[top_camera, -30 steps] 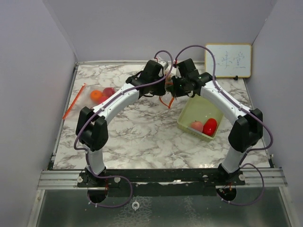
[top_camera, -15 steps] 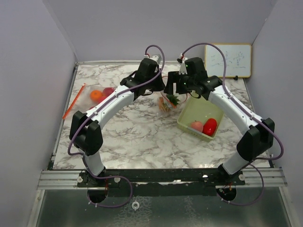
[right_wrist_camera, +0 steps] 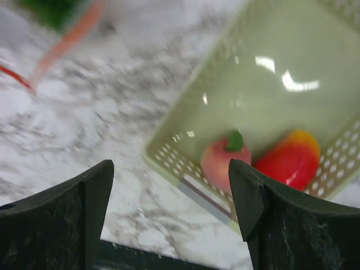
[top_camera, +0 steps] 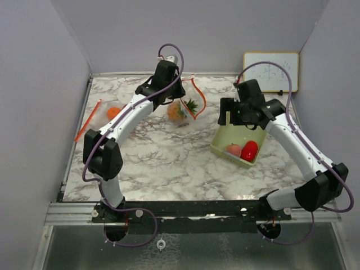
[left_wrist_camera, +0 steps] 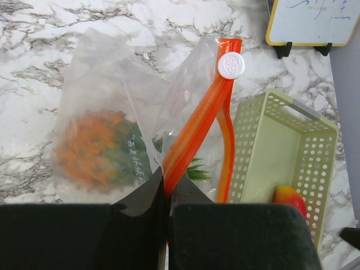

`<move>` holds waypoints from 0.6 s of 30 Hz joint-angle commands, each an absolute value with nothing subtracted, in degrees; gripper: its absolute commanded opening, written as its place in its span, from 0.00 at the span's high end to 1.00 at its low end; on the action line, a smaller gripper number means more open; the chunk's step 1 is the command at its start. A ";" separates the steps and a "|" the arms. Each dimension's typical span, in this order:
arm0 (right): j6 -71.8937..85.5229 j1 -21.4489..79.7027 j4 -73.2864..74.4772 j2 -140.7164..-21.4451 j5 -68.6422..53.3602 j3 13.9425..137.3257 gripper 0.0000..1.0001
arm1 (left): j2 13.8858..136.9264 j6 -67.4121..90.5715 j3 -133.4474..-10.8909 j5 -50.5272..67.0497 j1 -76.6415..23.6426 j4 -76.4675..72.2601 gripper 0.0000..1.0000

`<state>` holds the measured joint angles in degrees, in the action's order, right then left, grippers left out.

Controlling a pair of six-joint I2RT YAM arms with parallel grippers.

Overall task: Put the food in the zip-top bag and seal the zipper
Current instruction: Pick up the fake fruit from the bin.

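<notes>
Left wrist view: left gripper clenched on the orange zipper of the light, floppy zip-top bag hanging far-centre with pineapple inside; right gripper spread empty over the right-side basket, whose glossy, likely slippery peach wants gripping across its middle.

We see a white, grey-veined marble table closed in by plain pale lilac walls on the left, far and right sides. A pale yellow-green basket with perforated sides stands skewed on the table's right half. Behind it and apart from it, in the far right corner, a small whiteboard with a yellowish frame and faint blue scribbles stands on black feet. A metal rail runs along the near edge.
</notes>
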<state>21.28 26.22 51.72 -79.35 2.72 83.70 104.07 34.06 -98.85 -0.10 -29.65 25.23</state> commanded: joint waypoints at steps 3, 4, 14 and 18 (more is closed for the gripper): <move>26.91 25.33 58.49 -80.98 2.84 69.57 0.16 | 99.77 36.21 -93.51 3.62 -30.24 18.95 1.00; 27.29 25.26 58.16 -81.39 2.82 68.24 0.16 | 99.79 36.41 -92.74 4.18 -30.23 18.77 1.00; 29.12 23.46 50.88 -86.86 6.89 63.43 0.16 | 98.81 34.26 -91.48 5.10 -30.24 18.42 1.00; 29.32 22.17 49.40 -87.56 7.27 63.19 0.16 | 98.53 33.75 -91.27 4.87 -30.24 18.75 1.00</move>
